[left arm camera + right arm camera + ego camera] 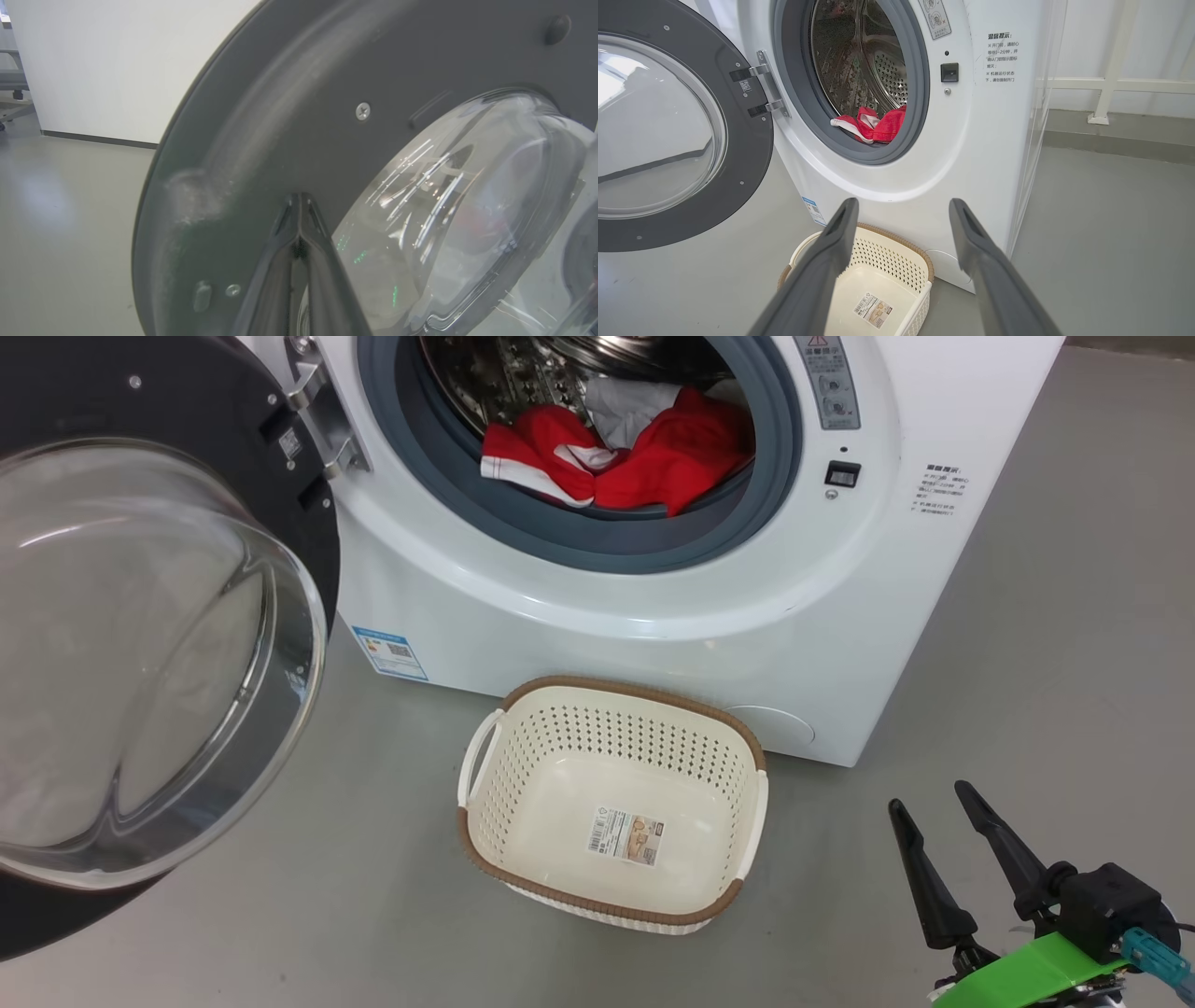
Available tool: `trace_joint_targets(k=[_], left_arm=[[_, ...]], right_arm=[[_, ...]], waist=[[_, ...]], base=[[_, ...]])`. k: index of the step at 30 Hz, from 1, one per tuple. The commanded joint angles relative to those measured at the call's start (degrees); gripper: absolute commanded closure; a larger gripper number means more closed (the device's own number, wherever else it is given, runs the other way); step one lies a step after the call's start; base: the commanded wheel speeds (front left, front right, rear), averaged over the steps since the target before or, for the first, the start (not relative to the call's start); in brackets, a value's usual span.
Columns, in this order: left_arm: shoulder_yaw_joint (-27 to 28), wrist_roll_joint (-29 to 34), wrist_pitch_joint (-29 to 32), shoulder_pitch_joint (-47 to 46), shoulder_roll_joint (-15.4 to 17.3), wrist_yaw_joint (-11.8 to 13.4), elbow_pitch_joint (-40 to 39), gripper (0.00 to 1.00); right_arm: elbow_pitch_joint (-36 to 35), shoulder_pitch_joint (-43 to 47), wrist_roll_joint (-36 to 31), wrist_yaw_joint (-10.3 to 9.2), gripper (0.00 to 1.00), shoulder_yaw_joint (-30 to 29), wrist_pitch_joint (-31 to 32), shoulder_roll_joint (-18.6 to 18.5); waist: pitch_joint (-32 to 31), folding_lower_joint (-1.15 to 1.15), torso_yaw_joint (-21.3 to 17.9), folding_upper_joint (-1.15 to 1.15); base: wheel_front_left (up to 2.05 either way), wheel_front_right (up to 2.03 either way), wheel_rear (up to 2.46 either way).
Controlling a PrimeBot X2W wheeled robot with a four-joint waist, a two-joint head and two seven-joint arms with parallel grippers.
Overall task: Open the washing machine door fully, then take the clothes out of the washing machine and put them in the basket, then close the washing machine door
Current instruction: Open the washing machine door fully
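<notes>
In the head view, the right gripper (pixel 929 795) sits at the lower right with its two dark fingers spread apart, holding and touching nothing. The washing machine door (pixel 233 420) stands swung open on the left, its glass bowl bulging toward the camera. Inside the washing machine (pixel 653 644), the clothes (pixel 635 453) lie heaped at the drum's mouth, red with white trim, and a pale piece lies behind them. The basket (pixel 607 686) sits on the grey floor (pixel 1027 709) just before the machine, holding nothing but its sticker (pixel 625 837).

In the left wrist view, the left gripper (pixel 299 198) has its fingers pressed together at the tips, nothing between them. They point at the door's dark inner rim (pixel 327 70), beside the glass; whether they touch it I cannot tell.

In the right wrist view, the right gripper's fingers stand wide apart, framing the basket (pixel 896 242) below. This view also looks deeper into the perforated steel drum (pixel 887 74).
</notes>
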Motion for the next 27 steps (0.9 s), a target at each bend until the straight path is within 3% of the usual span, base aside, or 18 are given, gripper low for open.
trace_joint_targets(k=[1,11,21,27], left_arm=[[0.73,0.45,-0.27,-0.16,2.37,-0.22,-1.54,1.0],[-4.46,-0.56,-0.27,5.68,-2.08,-0.38,-6.18,1.0],[-12.59,-3.84,-0.27,13.45,-4.4,-0.39,-13.92,1.0],[-17.86,-6.88,-0.27,17.29,-4.76,-0.39,-17.76,0.6]], right_arm=[[-1.26,-1.13,-0.16,0.01,0.0,0.98,-0.52,-0.58],[-1.34,-1.2,-0.18,0.01,0.0,1.19,-0.52,0.2],[-1.44,-1.21,-0.05,0.01,0.0,0.79,-0.52,0.98],[-1.89,-1.01,-0.01,0.01,0.0,0.02,-0.52,1.35]], waist=[[-0.17,0.0,0.02,0.0],[-1.19,0.0,-0.49,0.0],[-2.4,0.0,-2.42,0.0],[-2.79,0.0,-4.37,0.0]], base=[[0.0,0.0,0.0],[0.0,0.0,0.0],[0.0,0.0,0.0],[0.0,0.0,0.0]])
